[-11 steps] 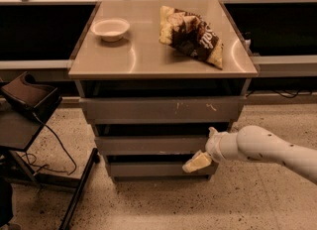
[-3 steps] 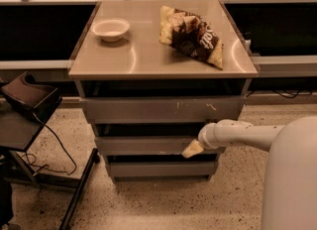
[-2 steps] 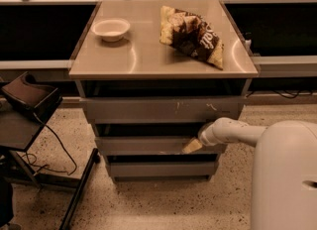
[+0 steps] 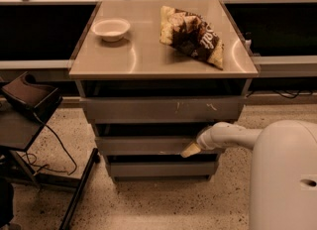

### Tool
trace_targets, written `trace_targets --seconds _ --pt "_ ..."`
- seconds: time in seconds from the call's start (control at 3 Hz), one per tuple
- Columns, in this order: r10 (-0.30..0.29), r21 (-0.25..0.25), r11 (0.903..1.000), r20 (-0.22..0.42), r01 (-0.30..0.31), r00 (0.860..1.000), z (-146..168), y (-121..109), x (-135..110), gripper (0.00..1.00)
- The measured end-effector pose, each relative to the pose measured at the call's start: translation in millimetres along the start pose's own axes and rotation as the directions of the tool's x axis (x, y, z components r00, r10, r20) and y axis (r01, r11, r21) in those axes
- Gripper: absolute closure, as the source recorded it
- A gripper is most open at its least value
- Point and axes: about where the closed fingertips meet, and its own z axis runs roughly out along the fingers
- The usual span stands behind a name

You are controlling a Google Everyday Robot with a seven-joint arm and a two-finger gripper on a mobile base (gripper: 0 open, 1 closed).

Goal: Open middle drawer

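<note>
The gripper [image 4: 190, 149] sits at the lower right edge of the middle drawer [image 4: 143, 144], its pale tip against or just beside the front panel's bottom lip. Whether it is open or closed cannot be told from this view, and contact with the lip cannot be confirmed either.

The placement follows from the panel design. The front has no handle, so the purchase is likely the top of the panel or the underside of the lip, above the dark gap separating it from the bottom drawer [image 4: 158, 168]. The tip angles down and to the left, which suits hooking under that edge.

The arm [image 4: 228, 136] runs nearly level from the robot body [image 4: 285, 174] at lower right, in line for a straight outward pull.

The middle drawer appears shut, its front flush with the fronts above and below. The task is judged not yet done.

The top drawer [image 4: 158, 109], marked with white scratches, is also shut. On the cabinet top [image 4: 143, 55] rest a white bowl [image 4: 111, 28] and a chip bag [image 4: 192, 35], well apart from the gripper.
</note>
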Motion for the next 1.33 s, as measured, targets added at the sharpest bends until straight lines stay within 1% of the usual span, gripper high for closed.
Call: trace_targets --seconds 0.33,1.33 --pt "0.0 0.0 1.0 0.0 0.0 1.0 0.0 0.0 0.0 0.18" --pt "0.0 -0.001 1.0 0.0 0.0 1.0 0.1 0.5 0.1 0.89"
